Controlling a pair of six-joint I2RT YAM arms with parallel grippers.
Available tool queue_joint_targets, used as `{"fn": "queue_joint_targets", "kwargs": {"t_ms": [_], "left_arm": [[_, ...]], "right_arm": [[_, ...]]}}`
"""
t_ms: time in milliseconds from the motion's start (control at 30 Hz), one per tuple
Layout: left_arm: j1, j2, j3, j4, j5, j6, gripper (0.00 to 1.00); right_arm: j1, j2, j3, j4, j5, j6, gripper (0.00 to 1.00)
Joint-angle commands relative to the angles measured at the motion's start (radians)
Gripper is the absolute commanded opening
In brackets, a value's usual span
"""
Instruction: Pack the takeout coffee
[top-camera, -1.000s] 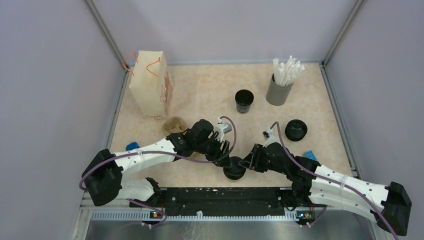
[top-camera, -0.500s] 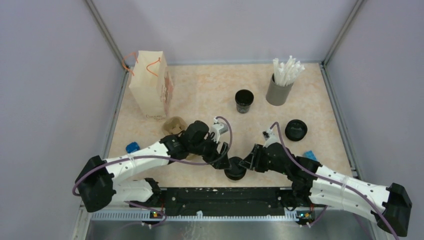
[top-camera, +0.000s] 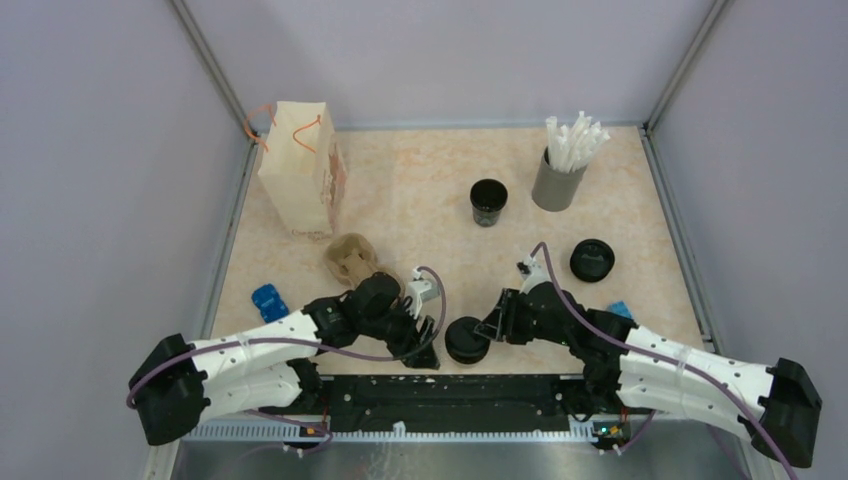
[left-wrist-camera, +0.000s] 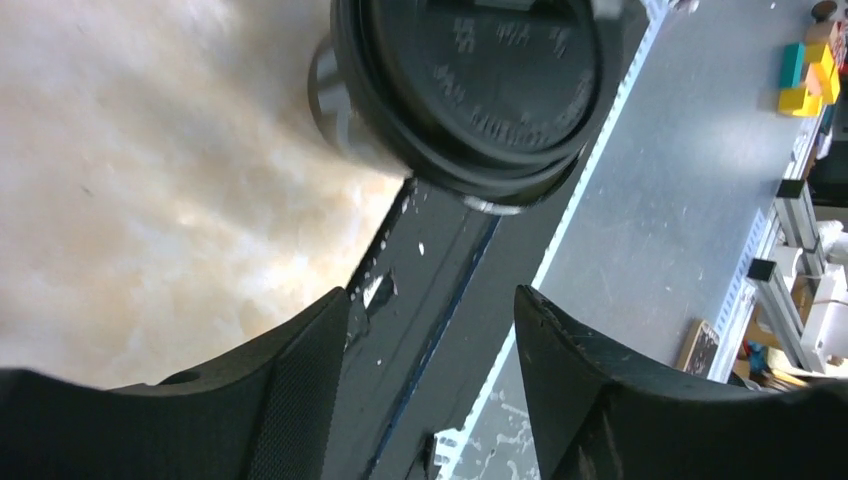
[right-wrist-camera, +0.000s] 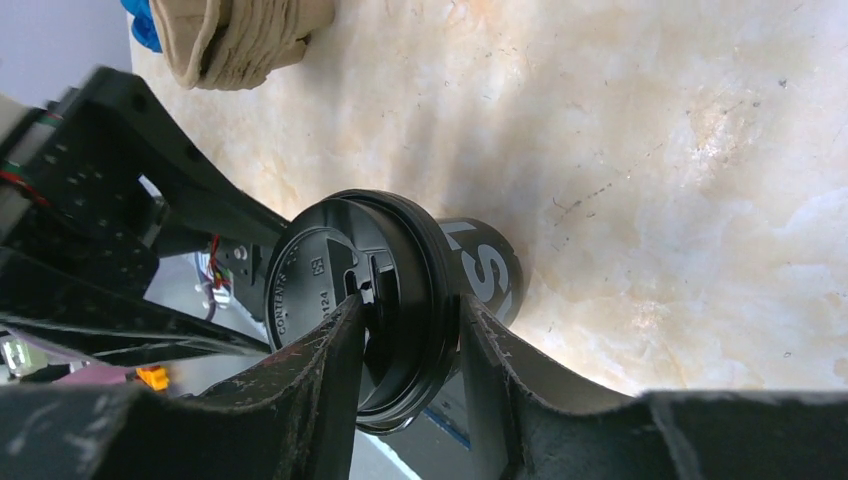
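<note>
**Lidded coffee cup pinched by the right gripper at the table's near edge**

Top external view: the lidded coffee cup is at the near edge of the table, between the two arms. The right gripper reaches it from the right, with its fingers against the cup. The left gripper is just beside the cup on the left and does not touch it. The paper bag stands upright in the far left corner, well away from the cup. A brown cardboard holder lies in front of the bag. An open black cup stands mid-table, and a grey holder of white straws is to its right. A loose black lid lies near the right arm.

Left wrist view: the left gripper has its jaws spread with nothing between them. The cup's black lid is beyond the fingertips, facing the camera.

Right wrist view: the right gripper is closed on the cup, one finger on each side of the lid's near rim. The cup's printed body extends away over the marbled tabletop. Whether its base rests on the table cannot be told. The cardboard holder shows at the top edge.
</note>
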Motion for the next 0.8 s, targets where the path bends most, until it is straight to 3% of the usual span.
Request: {"fn": "queue_joint_targets", "kwargs": {"t_ms": [0, 300, 400, 567, 767], "left_arm": [[-0.027, -0.044, -0.072, 0.092, 0.013, -0.053, 0.64], [-0.08, -0.004, -0.19, 0.397, -0.045, -0.216, 0.48], [-0.114, 0.053, -0.2, 0.499, -0.055, -0.247, 0.46], [-0.19, 0.144, -0.151, 0.511, -0.146, -0.262, 0.52], [-0.263, 0.166, -0.147, 0.54, -0.292, -0.326, 0.67]], "right_arm": [[0.011, 0.016, 0.052, -0.003, -0.006, -0.036, 0.39], [0.011, 0.006, 0.045, 0.007, -0.015, -0.029, 0.39], [0.011, -0.006, 0.033, 0.009, -0.01, -0.025, 0.39], [0.011, -0.029, 0.007, 0.026, -0.011, -0.008, 0.39], [0.011, -0.043, 0.008, 0.013, -0.008, -0.009, 0.39]]}}
